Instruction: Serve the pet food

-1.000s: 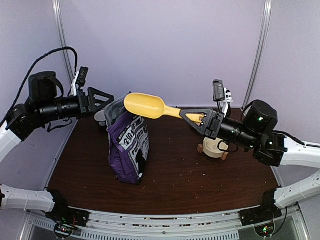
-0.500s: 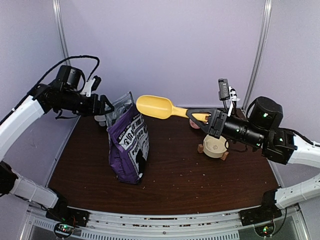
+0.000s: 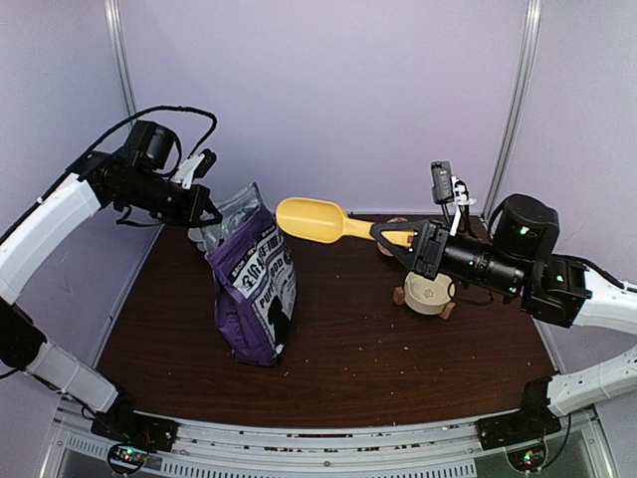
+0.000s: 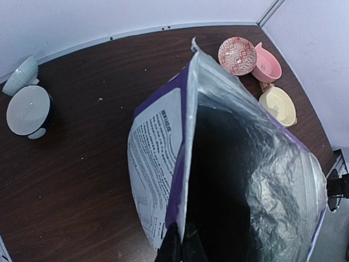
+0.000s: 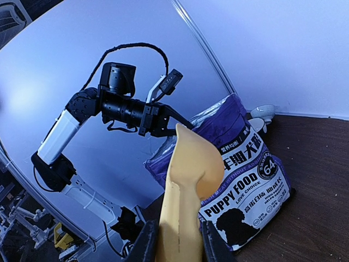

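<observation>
**Left gripper** [image 3: 210, 213]: stood spread wide beside the bag a second ago. It is now clamped on the top rim of the purple bag [image 3: 254, 289], holding the mouth up and open.

**Bag:** upright on the table [image 3: 398, 358], foil lining exposed.

**Yellow scoop** [image 3: 311, 220]: grasped by its handle in the right gripper [image 3: 396, 237]. It hangs just beside the bag's mouth, a little lower than before, with nothing in it.

**Pet food:** none in sight. The bag's inside is too dark to read, so the food is probably still in there.

**Cream bowl** [image 3: 428, 295]: sits below the right arm and looks unfilled.

**Note:** with the bag now steadied, the scoop should be able to dip in. No serving has been done yet.
</observation>
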